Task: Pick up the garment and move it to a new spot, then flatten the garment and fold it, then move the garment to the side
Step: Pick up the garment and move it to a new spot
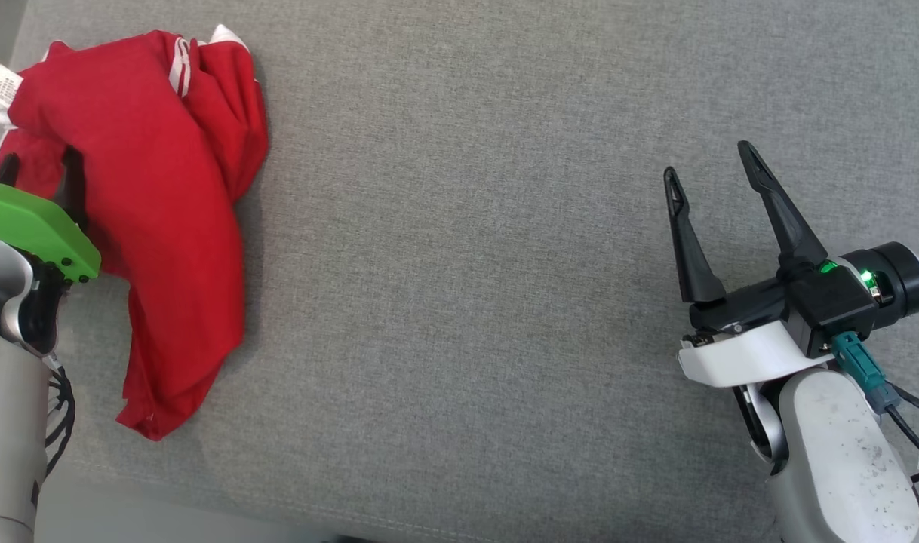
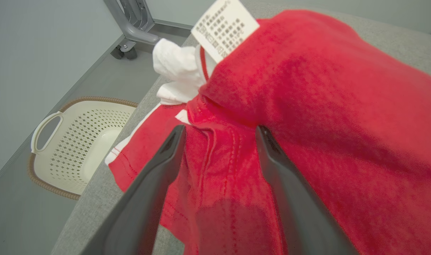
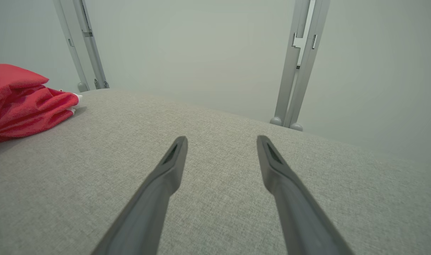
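one red garment (image 1: pixel 173 226), crumpled at tabletop (image 1: pixel 467 302) edge. left fingers (image 2: pixel 155 177) apart over a seamed fold: close deep on it before lifting. right fingers (image 1: pixel 780 204) apart, idle.

Table (image 1: pixel 505 302) topped with grey woven cloth, flat and smooth across the middle and right. Red garment (image 1: pixel 173 226) lying crumpled at the far left, bunched high at the far end and trailing to a narrow tip toward the near edge. White trim and a white printed label (image 2: pixel 224 26) showing at the bunched end, by the table's left edge. Beside that edge, lower down, a pale perforated basket (image 2: pixel 77 141) standing on grey floor (image 2: pixel 21 226).
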You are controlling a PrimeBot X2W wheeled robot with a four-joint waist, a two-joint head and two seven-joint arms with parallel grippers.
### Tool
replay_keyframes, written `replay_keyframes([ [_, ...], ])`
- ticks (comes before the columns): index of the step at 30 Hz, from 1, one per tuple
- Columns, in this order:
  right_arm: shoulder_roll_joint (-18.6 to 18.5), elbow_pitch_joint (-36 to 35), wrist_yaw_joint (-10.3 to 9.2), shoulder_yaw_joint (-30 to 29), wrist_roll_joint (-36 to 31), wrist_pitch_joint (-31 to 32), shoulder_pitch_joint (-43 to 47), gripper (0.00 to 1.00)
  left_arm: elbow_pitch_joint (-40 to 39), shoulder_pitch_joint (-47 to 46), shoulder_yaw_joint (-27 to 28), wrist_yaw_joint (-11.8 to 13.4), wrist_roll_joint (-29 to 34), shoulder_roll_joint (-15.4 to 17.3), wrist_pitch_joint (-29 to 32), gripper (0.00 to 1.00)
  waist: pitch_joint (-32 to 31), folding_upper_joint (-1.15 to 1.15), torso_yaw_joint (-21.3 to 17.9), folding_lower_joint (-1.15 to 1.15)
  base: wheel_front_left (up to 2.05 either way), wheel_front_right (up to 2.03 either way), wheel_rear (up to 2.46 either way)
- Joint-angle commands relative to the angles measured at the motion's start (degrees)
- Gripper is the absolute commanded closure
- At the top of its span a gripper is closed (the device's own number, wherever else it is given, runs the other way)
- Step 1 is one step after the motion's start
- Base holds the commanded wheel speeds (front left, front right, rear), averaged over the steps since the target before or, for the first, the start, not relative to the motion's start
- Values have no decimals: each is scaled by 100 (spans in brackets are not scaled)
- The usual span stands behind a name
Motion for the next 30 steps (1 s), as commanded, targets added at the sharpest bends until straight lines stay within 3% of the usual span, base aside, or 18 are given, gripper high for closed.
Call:
replay_keyframes([
  [1, -28, -24, 1, 1, -40, -19, -69, 0, 103, -143, -50, -10, -70, 71, -31, 0, 86, 0, -85, 0, 0, 0, 0],
  [7, -24, 13, 1, 1, -54, -19, -76, 0, 435, -316, -345, -11, -351, 78, 67, 0, 100, 0, -104, 0, 0, 0, 0],
  [9, -19, 31, 1, -7, -60, -18, -83, 0, 481, -340, -427, -11, -472, 113, 38, 100, 89, 0, -95, 0, 0, 0, 0],
  [22, 81, 219, 1, 48, 95, -19, 3, 0, 664, -464, -665, -10, -602, 296, -942, 100, -505, 0, -45, 0, 0, 0, 0],
  [30, 140, 334, 1, 50, 305, -19, 186, 0, -149, -446, -887, -10, -540, 500, -1360, 100, -1105, 0, -50, 0, 0, 0, 0],
])
